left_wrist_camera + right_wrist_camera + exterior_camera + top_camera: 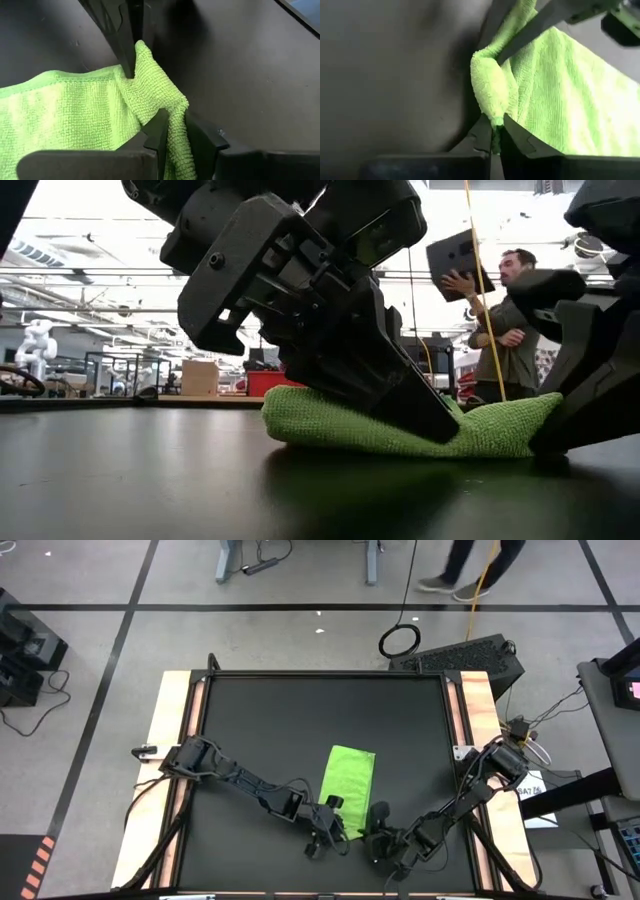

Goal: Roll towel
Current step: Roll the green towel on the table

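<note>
A lime-green towel (pixel 349 787) is lying folded into a narrow strip on the black table, running lengthwise away from its near edge, its near end bunching up into a raised fold.

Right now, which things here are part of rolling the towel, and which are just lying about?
Part of the job:
- towel
- left tool, pinching the towel's near edge
- right tool, pinching that edge too

Just lying about:
- black cable loop on the floor
- person carrying a box behind the table
</note>
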`<act>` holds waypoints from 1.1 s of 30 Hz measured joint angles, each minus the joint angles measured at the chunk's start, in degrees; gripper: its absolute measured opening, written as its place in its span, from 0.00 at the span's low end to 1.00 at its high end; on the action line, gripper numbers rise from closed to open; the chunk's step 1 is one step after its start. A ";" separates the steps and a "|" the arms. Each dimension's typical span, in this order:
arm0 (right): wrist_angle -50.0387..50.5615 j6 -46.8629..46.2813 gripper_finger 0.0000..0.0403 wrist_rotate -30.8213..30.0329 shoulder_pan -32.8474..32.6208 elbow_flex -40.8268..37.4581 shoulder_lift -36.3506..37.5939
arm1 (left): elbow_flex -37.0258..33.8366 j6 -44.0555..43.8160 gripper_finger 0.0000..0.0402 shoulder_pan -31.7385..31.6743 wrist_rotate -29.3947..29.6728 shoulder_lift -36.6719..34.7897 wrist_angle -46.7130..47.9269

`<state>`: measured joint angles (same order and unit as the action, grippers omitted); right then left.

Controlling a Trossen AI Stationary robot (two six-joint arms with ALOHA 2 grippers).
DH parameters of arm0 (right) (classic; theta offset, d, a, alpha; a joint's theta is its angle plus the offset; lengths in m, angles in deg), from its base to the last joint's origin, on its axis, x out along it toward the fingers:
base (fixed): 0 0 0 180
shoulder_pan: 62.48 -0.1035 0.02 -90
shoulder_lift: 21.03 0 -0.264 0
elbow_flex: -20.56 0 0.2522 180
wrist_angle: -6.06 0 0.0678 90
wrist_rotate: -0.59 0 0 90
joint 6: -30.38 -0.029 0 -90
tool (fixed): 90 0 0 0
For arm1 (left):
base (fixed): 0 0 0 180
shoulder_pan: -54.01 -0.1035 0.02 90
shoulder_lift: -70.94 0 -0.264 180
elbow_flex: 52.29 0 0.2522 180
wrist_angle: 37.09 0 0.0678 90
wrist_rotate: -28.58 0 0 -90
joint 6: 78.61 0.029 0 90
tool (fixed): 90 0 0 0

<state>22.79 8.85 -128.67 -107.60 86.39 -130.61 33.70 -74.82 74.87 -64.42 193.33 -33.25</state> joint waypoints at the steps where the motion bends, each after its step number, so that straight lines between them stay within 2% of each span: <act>1: 0.22 -1.52 0.04 0.03 0.02 0.00 0.00 | -0.03 0.05 0.17 -0.03 -0.29 -0.25 0.14; 6: 0.80 -4.86 0.02 1.83 0.09 0.01 0.17 | -0.09 2.85 0.23 -0.07 -3.04 -3.73 1.16; 13: 2.38 -9.39 0.01 3.30 0.06 0.04 0.57 | -0.03 4.55 0.48 1.13 -3.19 -8.89 10.99; 17: 2.47 -10.65 0.01 5.14 0.11 0.04 0.81 | -0.10 4.21 0.57 2.96 -3.01 -8.82 17.21; 20: 2.47 -10.81 0.00 5.41 0.11 0.04 0.94 | -1.65 4.69 0.58 5.26 2.17 -8.76 17.23; 25: 2.40 -10.83 0.00 6.43 0.11 0.00 1.34 | -3.64 9.13 0.59 8.85 15.41 -8.67 16.04; 30: 2.65 -10.52 0.00 7.77 0.01 -0.07 2.45 | -6.43 8.87 0.59 8.52 19.02 -8.65 13.64; 33: 2.88 -10.40 0.00 7.80 -0.02 -0.11 2.75 | -7.26 8.68 0.57 7.35 18.99 -8.68 12.77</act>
<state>25.67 -1.55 -120.87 -107.63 86.28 -127.85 26.44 -66.14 82.22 -45.43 184.65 -20.48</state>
